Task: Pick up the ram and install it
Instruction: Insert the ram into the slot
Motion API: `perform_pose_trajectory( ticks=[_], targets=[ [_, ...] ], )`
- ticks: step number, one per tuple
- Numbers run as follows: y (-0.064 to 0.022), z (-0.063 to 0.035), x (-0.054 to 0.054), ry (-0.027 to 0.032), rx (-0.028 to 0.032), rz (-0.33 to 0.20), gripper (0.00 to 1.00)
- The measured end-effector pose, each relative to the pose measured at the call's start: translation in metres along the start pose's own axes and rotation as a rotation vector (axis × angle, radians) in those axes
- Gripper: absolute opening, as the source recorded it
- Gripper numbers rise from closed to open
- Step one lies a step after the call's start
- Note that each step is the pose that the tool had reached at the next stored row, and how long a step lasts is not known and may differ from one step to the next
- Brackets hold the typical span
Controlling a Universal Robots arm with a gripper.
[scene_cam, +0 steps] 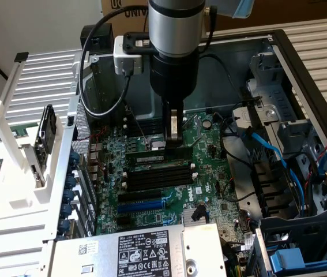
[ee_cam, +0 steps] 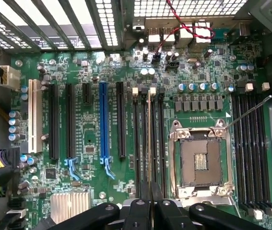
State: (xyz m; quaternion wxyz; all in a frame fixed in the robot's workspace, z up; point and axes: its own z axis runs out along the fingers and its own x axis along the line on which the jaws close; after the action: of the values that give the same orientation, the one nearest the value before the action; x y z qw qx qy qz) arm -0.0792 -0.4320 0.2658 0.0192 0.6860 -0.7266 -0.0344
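The ram (scene_cam: 149,156) is a thin green stick with a white label. It stands on edge along the rearmost of a bank of black memory slots (scene_cam: 158,176) on the motherboard (scene_cam: 209,173). My gripper (scene_cam: 175,140) comes straight down onto it and is shut on the ram near one end. In the wrist view the ram (ee_cam: 149,134) shows edge-on as a thin line running up from between my black fingers (ee_cam: 140,211), in line with a slot beside the empty CPU socket (ee_cam: 200,158). I cannot tell how deep it sits in the slot.
A blue expansion slot (ee_cam: 103,124) and black slots lie beside the memory bank. A second memory bank (ee_cam: 251,148) lies past the socket. The power supply (scene_cam: 146,251), blue cables (scene_cam: 273,153) and drive cages (scene_cam: 301,231) crowd the case. A white rack (scene_cam: 13,133) stands outside it.
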Motion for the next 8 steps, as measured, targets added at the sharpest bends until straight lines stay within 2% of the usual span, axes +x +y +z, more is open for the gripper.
perform_pose_trajectory(
  ticks=[3, 8],
  targets=[
    [-0.0003, 0.0011, 0.0038, -0.0001, 0.0001, 0.000, 0.12],
    [-0.0005, 0.0020, 0.0043, 0.0001, 0.0000, 0.000, 0.12]
  ],
)
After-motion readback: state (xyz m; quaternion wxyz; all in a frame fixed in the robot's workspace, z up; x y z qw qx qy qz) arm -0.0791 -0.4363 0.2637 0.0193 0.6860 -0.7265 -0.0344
